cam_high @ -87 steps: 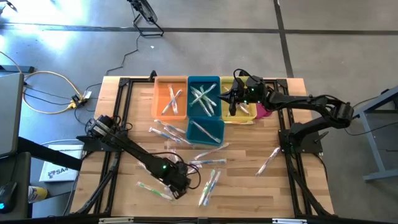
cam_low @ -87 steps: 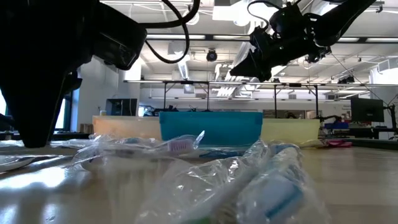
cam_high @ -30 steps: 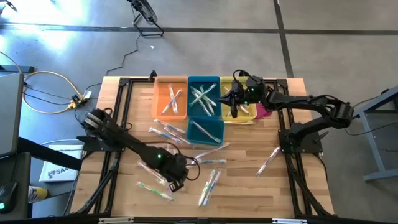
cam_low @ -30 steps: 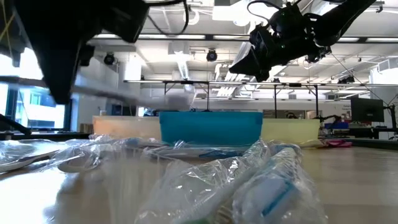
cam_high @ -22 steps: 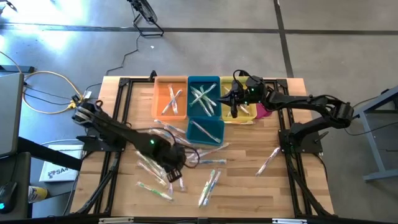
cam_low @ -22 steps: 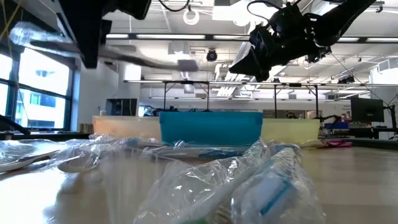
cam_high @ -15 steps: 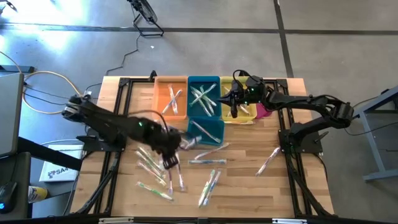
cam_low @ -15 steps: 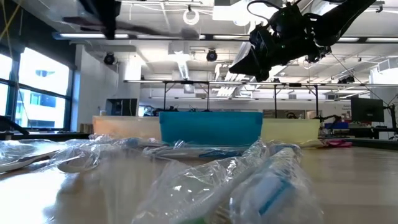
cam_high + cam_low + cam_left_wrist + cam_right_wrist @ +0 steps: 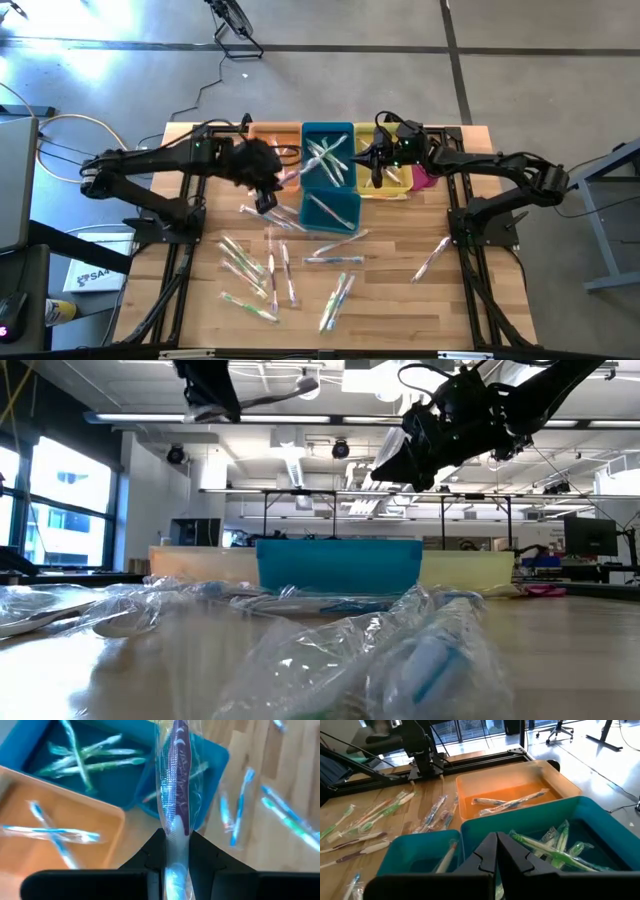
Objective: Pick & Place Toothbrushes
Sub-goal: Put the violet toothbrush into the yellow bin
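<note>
Wooden table (image 9: 400,290) under a big open workshop, cables on the grey floor beyond. We see three bins at 12 o'clock of the table: orange bin (image 9: 283,135), blue bin (image 9: 328,150), yellow bin (image 9: 392,186), plus a smaller blue tray (image 9: 330,211) just in front.

Left claw (image 9: 262,195) hangs over the near edge of the orange bin, clenched on one wrapped toothbrush (image 9: 176,790). We judge it's held by one end, lengthwise out from the fingers, so it can drop flat into a bin; which bin it's headed for we can't tell. That brush has a dark purple handle inside a clear shiny sleeve.

Right claw (image 9: 374,168) waits between the blue and yellow bins, at 1 o'clock, fingers pinched together with nothing in them.

Loose toothbrushes (image 9: 262,275) lie scattered from 6 to 8 o'clock, one stray (image 9: 432,256) at 4 o'clock. Thin, crinkly clear wrappers, handles white, green, blue, pink. Sorted ones cross each other in the bins, green-white in the blue one, so we guess sorting by colour.
</note>
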Robot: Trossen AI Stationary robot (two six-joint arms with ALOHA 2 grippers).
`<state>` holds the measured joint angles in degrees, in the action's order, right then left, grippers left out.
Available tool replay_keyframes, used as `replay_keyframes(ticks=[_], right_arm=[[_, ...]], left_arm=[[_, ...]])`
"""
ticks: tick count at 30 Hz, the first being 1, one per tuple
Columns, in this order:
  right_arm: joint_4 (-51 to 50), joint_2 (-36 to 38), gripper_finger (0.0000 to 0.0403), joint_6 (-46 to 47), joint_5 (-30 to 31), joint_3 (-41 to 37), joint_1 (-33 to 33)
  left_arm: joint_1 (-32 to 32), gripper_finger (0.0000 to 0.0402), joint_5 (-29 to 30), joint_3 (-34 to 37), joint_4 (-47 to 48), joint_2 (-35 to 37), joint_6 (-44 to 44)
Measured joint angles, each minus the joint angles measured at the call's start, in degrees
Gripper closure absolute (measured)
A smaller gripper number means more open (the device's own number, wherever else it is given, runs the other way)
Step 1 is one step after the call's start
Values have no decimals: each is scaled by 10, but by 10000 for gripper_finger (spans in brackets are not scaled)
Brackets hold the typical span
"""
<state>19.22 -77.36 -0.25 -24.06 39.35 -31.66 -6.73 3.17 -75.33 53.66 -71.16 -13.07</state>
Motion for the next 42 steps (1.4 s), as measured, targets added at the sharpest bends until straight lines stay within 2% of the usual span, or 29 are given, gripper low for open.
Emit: replay_keyframes(ticks=[6, 10, 13, 16, 19, 22, 27, 31, 34, 38, 42], right_arm=[[-1, 0, 399, 0, 0, 0, 0], [-2, 0, 399, 0, 0, 0, 0], [-2, 0, 399, 0, 0, 0, 0], [-2, 0, 399, 0, 0, 0, 0], [-5, 0, 399, 0, 0, 0, 0], [-6, 0, 399, 1, 0, 0, 1], [-5, 0, 399, 2, 1, 0, 2], [11, 0, 399, 2, 1, 0, 10], [43, 0, 399, 2, 1, 0, 20], [100, 0, 399, 0, 2, 0, 31], [145, 0, 399, 4, 61, 0, 43]], left_arm=[[-34, 354, 19, 6, -1, 8, 83], [-47, 355, 17, 70, -58, 32, 81], [-43, 355, -6, 164, -174, 64, 62], [-26, 355, -27, 278, -342, 96, 39], [-9, 355, -27, 377, -509, 118, 24], [2, 355, -2, 440, -611, 139, 25], [-7, 355, 40, 461, -617, 184, 74], [-31, 355, 40, 461, -577, 241, 124], [-52, 355, 37, 462, -548, 281, 130], [-67, 355, 29, 462, -538, 305, 150], [-87, 355, 27, 462, -517, 306, 177]])
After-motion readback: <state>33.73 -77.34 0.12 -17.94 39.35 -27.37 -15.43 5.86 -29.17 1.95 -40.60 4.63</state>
